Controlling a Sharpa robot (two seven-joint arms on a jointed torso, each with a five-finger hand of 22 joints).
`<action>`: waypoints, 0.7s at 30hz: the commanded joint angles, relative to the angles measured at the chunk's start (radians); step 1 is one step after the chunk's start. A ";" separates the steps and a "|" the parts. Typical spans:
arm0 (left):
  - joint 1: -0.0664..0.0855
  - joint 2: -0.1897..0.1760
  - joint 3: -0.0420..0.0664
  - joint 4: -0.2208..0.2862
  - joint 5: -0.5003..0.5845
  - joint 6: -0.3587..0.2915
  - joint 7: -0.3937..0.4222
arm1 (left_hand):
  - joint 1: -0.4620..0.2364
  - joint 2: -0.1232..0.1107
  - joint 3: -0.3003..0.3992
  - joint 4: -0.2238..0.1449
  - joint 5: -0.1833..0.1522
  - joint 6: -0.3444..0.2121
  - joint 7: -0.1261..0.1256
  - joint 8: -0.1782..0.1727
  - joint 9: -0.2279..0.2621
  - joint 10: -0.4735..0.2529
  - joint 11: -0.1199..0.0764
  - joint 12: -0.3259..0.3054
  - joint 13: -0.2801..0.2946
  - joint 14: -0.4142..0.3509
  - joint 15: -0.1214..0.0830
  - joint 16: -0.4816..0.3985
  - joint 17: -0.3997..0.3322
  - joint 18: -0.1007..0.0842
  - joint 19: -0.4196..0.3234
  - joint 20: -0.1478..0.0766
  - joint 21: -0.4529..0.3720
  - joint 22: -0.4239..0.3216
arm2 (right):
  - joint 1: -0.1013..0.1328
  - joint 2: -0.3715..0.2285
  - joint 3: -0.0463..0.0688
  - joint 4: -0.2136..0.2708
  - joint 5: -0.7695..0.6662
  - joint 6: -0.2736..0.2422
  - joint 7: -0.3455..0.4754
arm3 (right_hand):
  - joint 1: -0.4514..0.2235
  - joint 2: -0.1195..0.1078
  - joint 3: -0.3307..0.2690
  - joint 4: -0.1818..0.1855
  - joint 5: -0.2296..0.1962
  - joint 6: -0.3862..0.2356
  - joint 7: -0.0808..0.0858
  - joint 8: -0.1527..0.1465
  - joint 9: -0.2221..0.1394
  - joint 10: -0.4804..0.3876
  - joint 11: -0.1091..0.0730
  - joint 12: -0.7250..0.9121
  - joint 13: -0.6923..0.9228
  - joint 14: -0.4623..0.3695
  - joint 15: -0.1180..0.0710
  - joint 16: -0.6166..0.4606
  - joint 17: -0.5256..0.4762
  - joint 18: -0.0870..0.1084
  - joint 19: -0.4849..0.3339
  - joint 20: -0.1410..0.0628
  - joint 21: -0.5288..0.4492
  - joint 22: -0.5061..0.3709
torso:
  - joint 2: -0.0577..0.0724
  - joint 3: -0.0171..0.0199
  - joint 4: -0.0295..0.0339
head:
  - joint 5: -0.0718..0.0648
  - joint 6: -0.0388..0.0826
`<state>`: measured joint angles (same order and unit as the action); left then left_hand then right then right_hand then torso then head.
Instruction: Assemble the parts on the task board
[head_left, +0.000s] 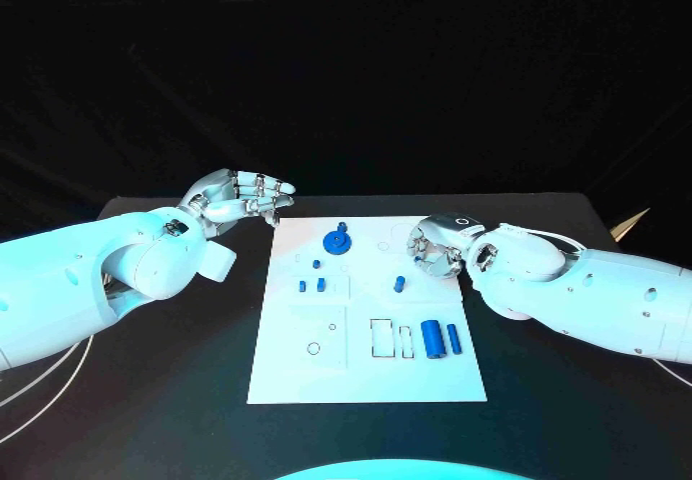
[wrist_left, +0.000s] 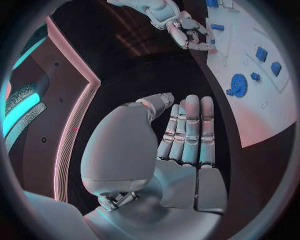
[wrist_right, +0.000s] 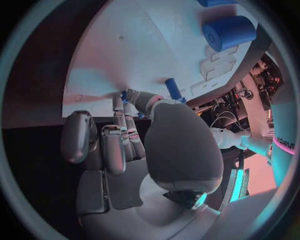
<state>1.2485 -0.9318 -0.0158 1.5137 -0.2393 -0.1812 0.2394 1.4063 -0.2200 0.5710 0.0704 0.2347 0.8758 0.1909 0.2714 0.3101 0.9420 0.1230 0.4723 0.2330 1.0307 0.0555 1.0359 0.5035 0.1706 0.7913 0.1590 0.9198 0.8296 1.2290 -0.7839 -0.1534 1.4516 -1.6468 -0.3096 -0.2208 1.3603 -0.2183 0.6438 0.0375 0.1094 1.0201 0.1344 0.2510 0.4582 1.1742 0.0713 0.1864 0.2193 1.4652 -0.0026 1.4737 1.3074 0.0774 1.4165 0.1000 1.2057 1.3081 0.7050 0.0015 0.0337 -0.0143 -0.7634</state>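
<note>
**Small stiff parts, pinch by the sides**

Head: blue parts (head_left: 433, 340) lie on task board (head_left: 368, 375), mid-tabletop.
Left wrist: left hand (wrist_left: 184, 135) flat, empty.
Right wrist: right hand (wrist_right: 125, 135) fingertips touch a small blue piece (wrist_right: 173, 90) (grip unclear); light, rigid, likely slippery.

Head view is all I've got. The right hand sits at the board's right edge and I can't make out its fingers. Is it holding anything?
Observer: I can't tell. The right wrist view shows the right hand with its fingertips down at the task board and a speck of blue at the tips.
Operator: What's closest to it?
Observer: A small blue peg sits just beside the thumb. It's unclear whether they touch.
Operator: Left hand?
Observer: In the left wrist view the left hand holds nothing. Its fingers are straight, over the black table beside the board.
</note>
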 joint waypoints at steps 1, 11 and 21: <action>0.000 0.000 0.001 0.005 0.013 0.000 0.012 | -0.004 0.006 -0.005 -0.001 -0.001 0.000 0.002 0.001 0.000 0.000 0.002 0.006 0.000 -0.004 -0.001 -0.004 -0.001 0.013 0.005 0.000 -0.005 -0.002 | -0.012 0.004 -0.006 0.002 -0.034 0.047 -0.019 | 0.005 0.018 -0.001 -0.011 -0.006 0.027 -0.003 0.013 0.006 0.020 -0.007 0.004 0.003 0.063 -0.008 0.002 0.072 -0.004 0.005 -0.005 0.008 0.089 | 0.000 0.0006 0.0001 | 0.001 -0.003; 0.000 -0.003 0.001 0.007 0.013 -0.001 0.006 | -0.001 0.007 -0.006 -0.003 -0.001 -0.002 0.003 0.000 0.000 -0.002 0.003 0.006 -0.001 -0.002 -0.001 -0.007 -0.002 0.013 0.008 0.000 -0.007 -0.003 | -0.023 0.011 -0.006 0.007 -0.074 0.075 -0.053 | 0.002 0.017 -0.004 -0.018 -0.013 0.035 -0.005 0.016 0.007 0.026 -0.008 -0.004 0.000 0.063 -0.009 0.004 0.075 -0.006 0.009 -0.007 0.017 0.095 | 0.000 0.0007 -0.0005 | -0.001 -0.005; 0.000 -0.005 0.000 0.011 0.000 0.008 -0.003 | 0.007 0.009 -0.006 -0.009 0.000 -0.010 0.007 -0.005 -0.002 -0.011 0.007 0.004 -0.003 -0.006 0.002 -0.016 -0.006 0.012 0.009 0.000 -0.012 -0.007 | -0.026 0.013 -0.006 0.015 -0.103 0.091 -0.074 | -0.007 0.009 -0.001 -0.026 0.003 0.035 -0.002 0.011 0.005 0.018 -0.004 -0.030 -0.011 0.062 -0.006 0.001 0.070 -0.006 0.008 -0.007 0.015 0.096 | -0.001 0.0003 -0.0006 | -0.003 -0.008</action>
<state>1.2484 -0.9370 -0.0160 1.5205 -0.2358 -0.1810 0.2356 1.4107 -0.2157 0.5656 0.0649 0.2347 0.8698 0.1967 0.2714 0.3096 0.9363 0.1288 0.4723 0.2312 1.0307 0.0555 1.0253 0.4983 0.1704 0.7914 0.1590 0.9121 0.8234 1.2185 -0.7742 -0.1485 1.4658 -1.7238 -0.3009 -0.2756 1.3621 -0.2063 0.6431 0.0175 0.1066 1.0493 0.1299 0.2628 0.4644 1.1928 0.0680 0.1627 0.2093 1.4684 -0.0058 1.4737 1.3074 0.0774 1.4218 0.0947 1.2169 1.3078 0.7044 0.0017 0.0331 -0.0172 -0.7709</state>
